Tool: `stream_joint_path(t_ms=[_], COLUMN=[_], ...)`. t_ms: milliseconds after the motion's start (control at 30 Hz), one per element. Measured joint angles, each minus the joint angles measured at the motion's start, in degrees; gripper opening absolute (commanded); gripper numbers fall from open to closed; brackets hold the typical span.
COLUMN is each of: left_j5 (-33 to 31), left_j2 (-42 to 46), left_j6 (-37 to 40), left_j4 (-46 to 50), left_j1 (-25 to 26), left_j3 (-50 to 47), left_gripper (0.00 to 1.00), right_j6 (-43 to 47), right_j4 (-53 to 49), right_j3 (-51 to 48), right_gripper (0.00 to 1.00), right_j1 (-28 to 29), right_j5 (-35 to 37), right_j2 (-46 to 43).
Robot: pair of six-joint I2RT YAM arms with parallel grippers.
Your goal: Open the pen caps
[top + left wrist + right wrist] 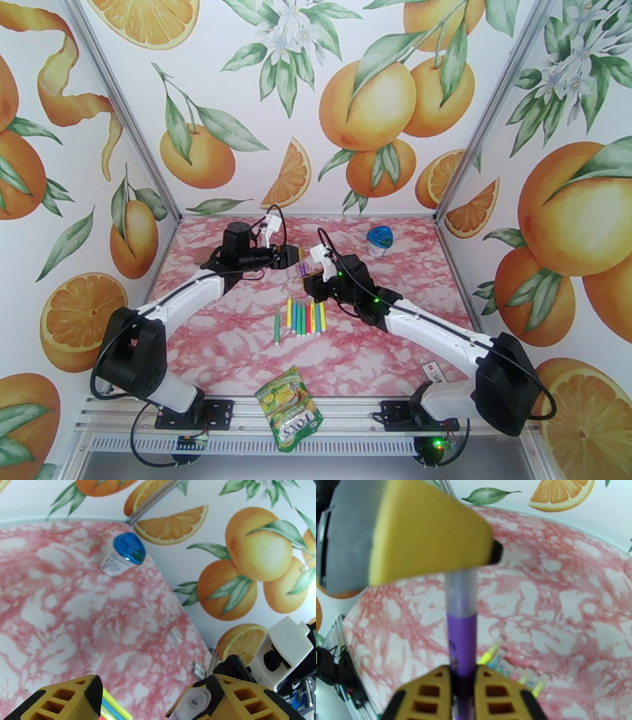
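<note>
My right gripper (pixel 463 693) is shut on a purple pen (pixel 462 645) and holds it above the table (pixel 237 347). The pen's clear cap (pixel 461 592) points away from it. My left gripper (pixel 154 703) stands around that cap (pixel 195 701). Its jaws are still apart, and the cap end lies against the right-hand finger (pixel 241 697). From the right wrist, one of its fingers (pixel 426 531) covers the cap's tip. In the top view the left gripper (pixel 294 256) and right gripper (pixel 310 276) meet at the purple pen (pixel 304 269), behind a row of several coloured pens (pixel 306 317).
A single green pen (pixel 276 328) lies left of the row. A blue-lidded container (pixel 380 239) stands at the back right, also in the left wrist view (pixel 123 555). A green-yellow snack packet (pixel 290 408) lies at the near edge. Patterned walls close in three sides.
</note>
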State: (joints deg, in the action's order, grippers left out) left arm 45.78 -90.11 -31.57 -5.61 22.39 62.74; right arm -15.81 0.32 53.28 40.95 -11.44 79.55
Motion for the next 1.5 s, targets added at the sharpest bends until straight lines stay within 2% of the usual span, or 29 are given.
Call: stream_joint_path(t_ms=[367,700,833,867,967,1067,1200,1500], left_j5=[2.4,2.6,2.2,2.3,2.4,2.9,3.4,3.5], left_j2=[-0.4,-0.9,-1.0,-1.0,-1.0,-1.0,-1.0,-1.0], left_j6=[-1.0,-0.9,-0.4,-0.4,-0.4,-0.5,-1.0,-1.1], left_j4=[-0.5,-0.6,-0.6,-0.6,-0.6,-0.6,-0.5,-0.4], left_j1=[0.7,0.7,0.5,0.5,0.6,0.7,0.7,0.7], left_j3=[1.2,1.3,1.4,1.4,1.5,1.6,1.9,2.4], left_gripper=[0.44,0.20,0.15,0.13,0.08,0.03,0.00,0.00], right_j6=[0.3,0.3,0.3,0.3,0.3,0.5,0.4,0.2], right_j4=[0.1,1.5,1.6,1.7,1.9,2.3,2.4,3.0], right_j3=[0.6,0.6,0.6,0.6,0.6,0.6,1.2,1.5], right_gripper=[0.16,0.16,0.16,0.19,0.38,0.43,0.43,0.29], right_j1=[0.3,0.3,0.3,0.3,0.3,0.3,0.3,0.3], right_j5=[-0.9,-0.9,-0.9,-0.9,-0.8,-0.5,-0.6,-0.6], right_j2=[2.4,2.4,2.4,2.4,2.4,2.4,3.3,4.5])
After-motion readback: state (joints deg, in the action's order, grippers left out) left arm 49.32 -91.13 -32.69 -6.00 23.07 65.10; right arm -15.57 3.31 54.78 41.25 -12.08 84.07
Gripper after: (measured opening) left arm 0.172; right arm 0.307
